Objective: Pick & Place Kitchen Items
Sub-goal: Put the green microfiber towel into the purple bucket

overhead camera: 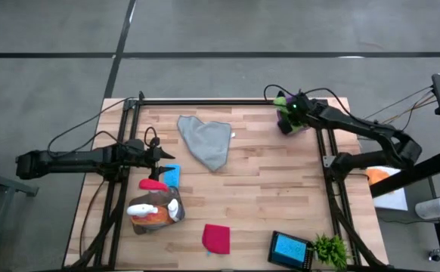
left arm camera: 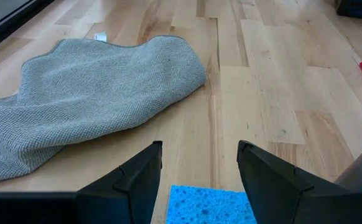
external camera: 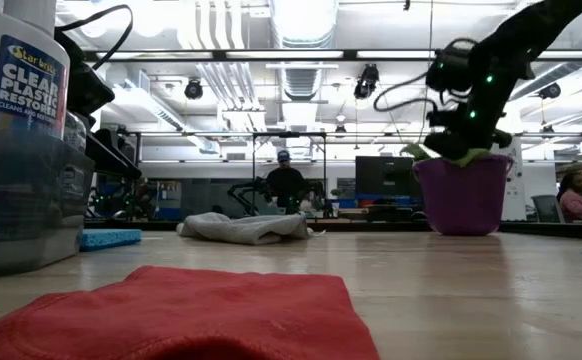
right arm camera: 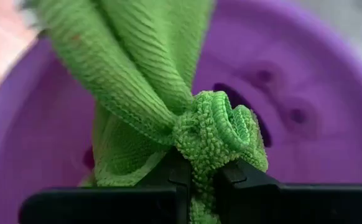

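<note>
Right tool (right arm camera: 196,180), at the bench's one o'clock, pinches the green cloth (right arm camera: 150,81) over the purple tub (right arm camera: 305,93) for release; left tool (left arm camera: 199,168) hangs open above the blue sponge (left arm camera: 209,205)

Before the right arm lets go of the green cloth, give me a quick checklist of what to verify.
1. Right gripper shut on green cloth: ok.
2. Cloth over the purple bucket: ok.
3. Cloth fully inside the rim: cannot tell.
4. Bucket upright on the table: ok.
5. Left gripper open, above the blue sponge, away from the bucket: ok.
</note>
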You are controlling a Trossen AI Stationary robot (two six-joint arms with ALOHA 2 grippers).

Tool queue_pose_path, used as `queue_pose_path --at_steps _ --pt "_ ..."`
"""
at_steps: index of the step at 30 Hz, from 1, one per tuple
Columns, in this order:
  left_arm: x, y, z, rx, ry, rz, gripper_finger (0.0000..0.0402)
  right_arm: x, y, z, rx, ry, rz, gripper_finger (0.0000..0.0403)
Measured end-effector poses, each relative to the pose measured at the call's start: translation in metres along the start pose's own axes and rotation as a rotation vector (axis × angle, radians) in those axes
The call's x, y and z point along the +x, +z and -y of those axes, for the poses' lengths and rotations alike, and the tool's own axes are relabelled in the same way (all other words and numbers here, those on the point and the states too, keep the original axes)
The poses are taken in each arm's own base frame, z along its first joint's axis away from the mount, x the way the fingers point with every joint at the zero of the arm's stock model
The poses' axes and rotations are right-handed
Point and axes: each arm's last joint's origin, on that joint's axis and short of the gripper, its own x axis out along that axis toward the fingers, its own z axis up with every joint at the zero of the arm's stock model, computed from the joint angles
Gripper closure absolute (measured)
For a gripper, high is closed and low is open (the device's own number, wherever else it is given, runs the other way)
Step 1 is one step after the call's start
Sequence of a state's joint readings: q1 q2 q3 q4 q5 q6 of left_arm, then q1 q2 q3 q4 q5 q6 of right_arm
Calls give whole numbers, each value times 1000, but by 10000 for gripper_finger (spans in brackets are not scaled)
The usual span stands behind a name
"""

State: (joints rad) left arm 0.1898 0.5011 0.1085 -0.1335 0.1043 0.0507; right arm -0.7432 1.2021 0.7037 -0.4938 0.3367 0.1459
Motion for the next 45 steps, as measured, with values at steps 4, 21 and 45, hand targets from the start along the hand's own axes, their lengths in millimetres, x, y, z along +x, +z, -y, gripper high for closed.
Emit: queue_pose_path --at_steps 4,21,45 --pt "0 0 0 0 0 0 188 10 1 -2 -15 -1 -38 385" --pt "0 0 0 0 1 0 188 -3 16 1 -10 -13 10 173" --pt "0 0 0 0 0 0 187 -32 -10 -6 0 119 14 222"
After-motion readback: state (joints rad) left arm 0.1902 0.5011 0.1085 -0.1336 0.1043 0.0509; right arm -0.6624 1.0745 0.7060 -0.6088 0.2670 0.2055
